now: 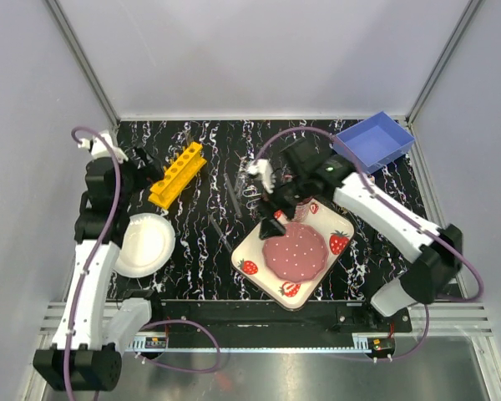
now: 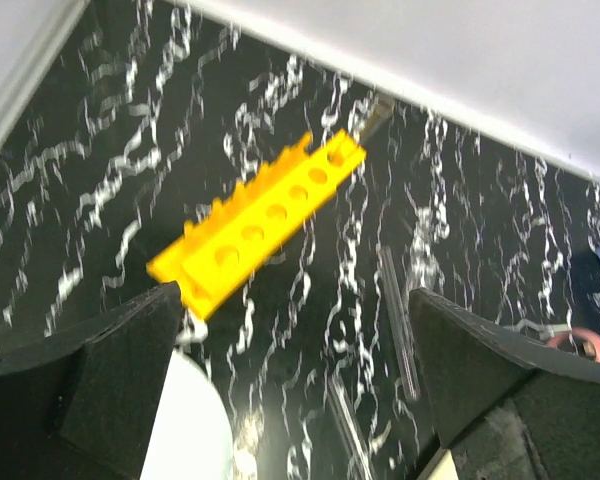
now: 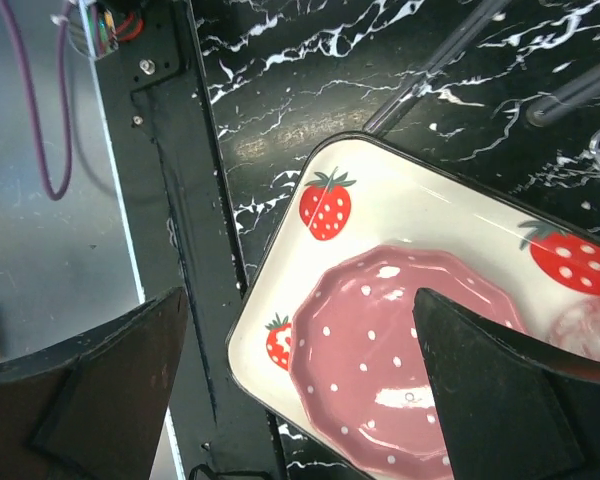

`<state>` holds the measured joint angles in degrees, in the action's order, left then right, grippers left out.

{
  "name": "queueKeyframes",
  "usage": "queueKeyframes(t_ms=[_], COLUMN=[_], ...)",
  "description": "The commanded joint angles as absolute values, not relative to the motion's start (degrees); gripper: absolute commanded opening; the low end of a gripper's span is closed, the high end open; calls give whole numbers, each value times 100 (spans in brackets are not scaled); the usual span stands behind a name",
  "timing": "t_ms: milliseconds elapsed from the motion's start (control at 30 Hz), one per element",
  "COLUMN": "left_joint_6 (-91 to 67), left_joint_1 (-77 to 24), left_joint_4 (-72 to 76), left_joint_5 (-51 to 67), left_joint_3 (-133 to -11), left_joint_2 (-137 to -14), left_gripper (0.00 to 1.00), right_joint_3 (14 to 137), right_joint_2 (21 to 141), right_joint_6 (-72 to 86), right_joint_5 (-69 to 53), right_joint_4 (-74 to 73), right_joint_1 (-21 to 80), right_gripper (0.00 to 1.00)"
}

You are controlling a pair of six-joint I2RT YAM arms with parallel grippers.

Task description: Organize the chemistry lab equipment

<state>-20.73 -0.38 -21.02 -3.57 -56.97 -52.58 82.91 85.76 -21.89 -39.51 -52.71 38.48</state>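
We're watching the left end effector (image 2: 295, 300) hanging released and empty; the yellow rack (image 2: 260, 225) is lying just ahead on the tabletop (image 2: 110, 180), mid-frame, long axis slanting lower-left to upper-right, nearer this arm.

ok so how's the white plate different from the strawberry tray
The white plate is round; the strawberry tray is squarish with rounded corners. The plate is plain white; the tray is cream with printed strawberries. The tray carries a pink dotted dish; the plate shows nothing on it. Both lie flat on the black marbled table.
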Motion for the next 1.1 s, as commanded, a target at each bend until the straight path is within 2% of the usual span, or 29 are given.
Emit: queueKeyframes(t_ms=[0,133,300,400,667,1067], left_joint_6=[-2689,-3084,-3278,-3576,-3990,-3946], left_joint_1=[-9,-9,-9,-9,-9,-9], left_joint_4=[-3224,-3752,-4130,-4323,-4632,-4623], left_joint_5=[104,193,18,-139,-606,-686], left_joint_3=[-5283,-4669,-4509,-4474,-4368,-4350], left_joint_2=[-4537,-3728,-2901,-2690,-2400,-2092], left_gripper=[99,99,99,99,99,99], right_joint_3=[8771,9489,10334,11046,11338,11610], right_joint_2=[9375,10299,11571,12179,12990,13535], right_joint_6=[-1645,-1039,-642,-466,-343,-290], right_joint_5=[-2744,-2075,-1583,-1240,-397,-88], right_joint_4=[-4949,-4694,-4825,-5123,-5142,-5247], right_joint_1=[4534,5114,5378,5467,5774,5985], right_gripper=[100,100,98,89,67,46])
